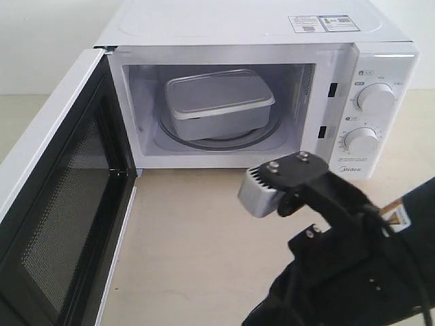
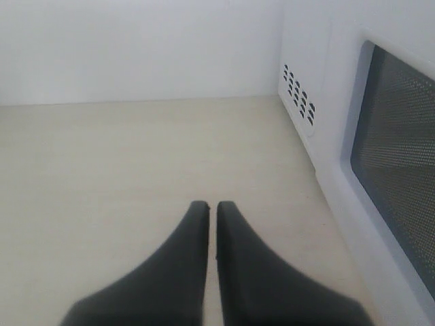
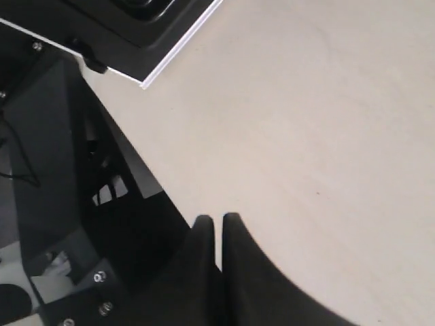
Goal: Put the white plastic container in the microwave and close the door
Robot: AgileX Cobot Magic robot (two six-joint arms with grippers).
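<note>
Looking from the front, you see the door (image 1: 58, 204) wide open, and the white plastic container (image 1: 217, 102) sits on the glass plate (image 1: 262, 138) inside the microwave (image 1: 380, 61). Your left end effector (image 2: 212, 205) is pinched closed on nothing, near the door's outer side. Your right end effector (image 3: 217, 219) is closed and empty too, over the tabletop (image 1: 204, 238).

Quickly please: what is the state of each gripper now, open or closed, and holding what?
Left gripper: closed, holding nothing.
Right gripper: closed, holding nothing.
</note>
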